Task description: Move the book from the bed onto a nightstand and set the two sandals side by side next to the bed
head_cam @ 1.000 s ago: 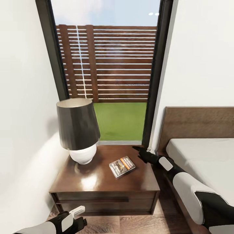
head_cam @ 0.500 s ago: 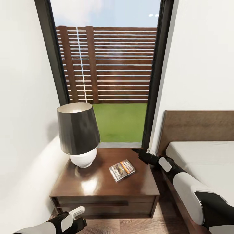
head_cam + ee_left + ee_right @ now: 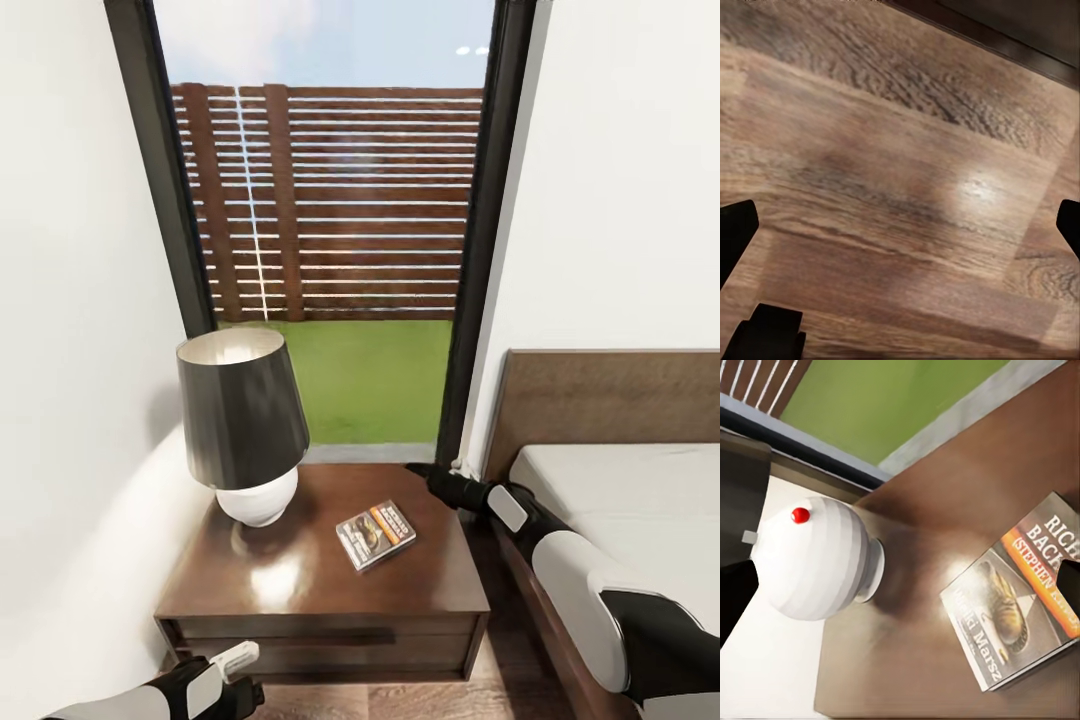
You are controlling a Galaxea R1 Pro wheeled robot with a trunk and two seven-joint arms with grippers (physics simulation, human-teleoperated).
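the book (image 3: 376, 534) lies flat on the nightstand (image 3: 300, 585), in the lower middle of the frame, beside the lamp (image 3: 243, 432). nothing holds it, so that part looks done. the right gripper (image 3: 418, 470) hangs near it; i cannot tell if it is loose or clenched. the left gripper (image 3: 243, 693) is low with its fingers apart and bare. the sandals are left to do.

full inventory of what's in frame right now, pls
book: 1, dark cover with orange band, flat on nightstand top, right of lamp
lamp: 1, black shade, white round base, nightstand's left rear
nightstand: 1, dark brown wood, between wall and bed
bed: 1, brown headboard, off-white mattress, right side
window: 1, black frame, behind nightstand
floor: brown wood planks
right gripper: 1, black, over nightstand's right rear corner
left gripper: 1, black, low before the nightstand, open
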